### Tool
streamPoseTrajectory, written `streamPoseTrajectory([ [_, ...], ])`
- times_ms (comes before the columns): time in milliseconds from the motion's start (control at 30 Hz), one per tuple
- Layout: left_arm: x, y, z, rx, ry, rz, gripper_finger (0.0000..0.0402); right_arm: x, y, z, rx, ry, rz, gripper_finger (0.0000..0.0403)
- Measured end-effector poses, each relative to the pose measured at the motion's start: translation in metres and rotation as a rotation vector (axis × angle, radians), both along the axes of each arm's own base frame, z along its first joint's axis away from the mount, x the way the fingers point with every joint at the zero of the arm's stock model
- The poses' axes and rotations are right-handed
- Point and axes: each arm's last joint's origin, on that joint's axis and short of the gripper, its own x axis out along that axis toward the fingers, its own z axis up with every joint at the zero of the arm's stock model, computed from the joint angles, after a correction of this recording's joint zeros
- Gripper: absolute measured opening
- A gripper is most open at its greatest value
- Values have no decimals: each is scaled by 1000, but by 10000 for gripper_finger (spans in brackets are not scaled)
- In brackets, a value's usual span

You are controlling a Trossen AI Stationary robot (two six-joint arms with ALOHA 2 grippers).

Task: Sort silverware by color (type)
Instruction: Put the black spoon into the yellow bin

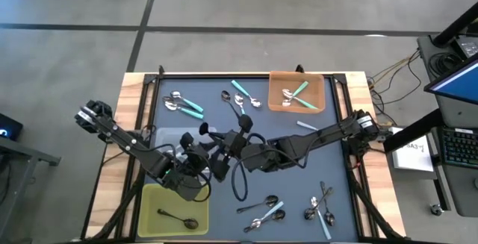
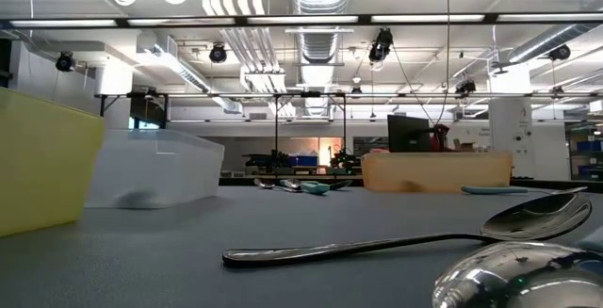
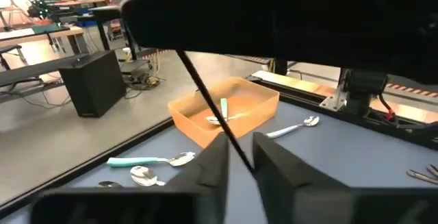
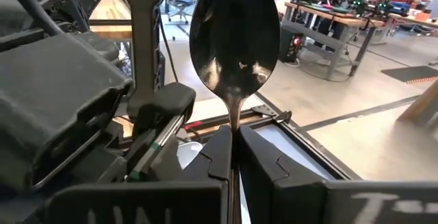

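A dark mat (image 1: pixel 246 124) covers the table, with a workshop hall beyond. A dark metal spoon (image 4: pixel 235 39) stands pinched at its thin neck by the right gripper (image 4: pixel 235 157), fingers clenched on it, near table centre. It looks light, stiff and slick, so a grip low on the handle suits. The left gripper (image 3: pixel 238 161) meets it there, fingers seemingly closed on a thin dark rod, perhaps the same handle. The high view shows sorting: teal spoons in the orange tray (image 1: pixel 278 104) at one o'clock, one dark spoon in the yellow tray (image 1: pixel 153 203) at seven, loose spoons (image 1: pixel 320 208) at five
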Motion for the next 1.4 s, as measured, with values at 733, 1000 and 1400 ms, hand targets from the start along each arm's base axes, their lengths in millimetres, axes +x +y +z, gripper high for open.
streamPoseTrajectory([
  [733, -32, 12, 23, -123, 87, -184, 1, -49, -10, 26, 102, 173, 74, 133],
  [1000, -62, -4, 16, -409, 482, -717, 0, -88, -23, 17, 250, 426, -25, 148],
  [1400, -105, -47, -10, -675, 855, -893, 0, -82, -14, -36, 477, 735, -18, 122],
])
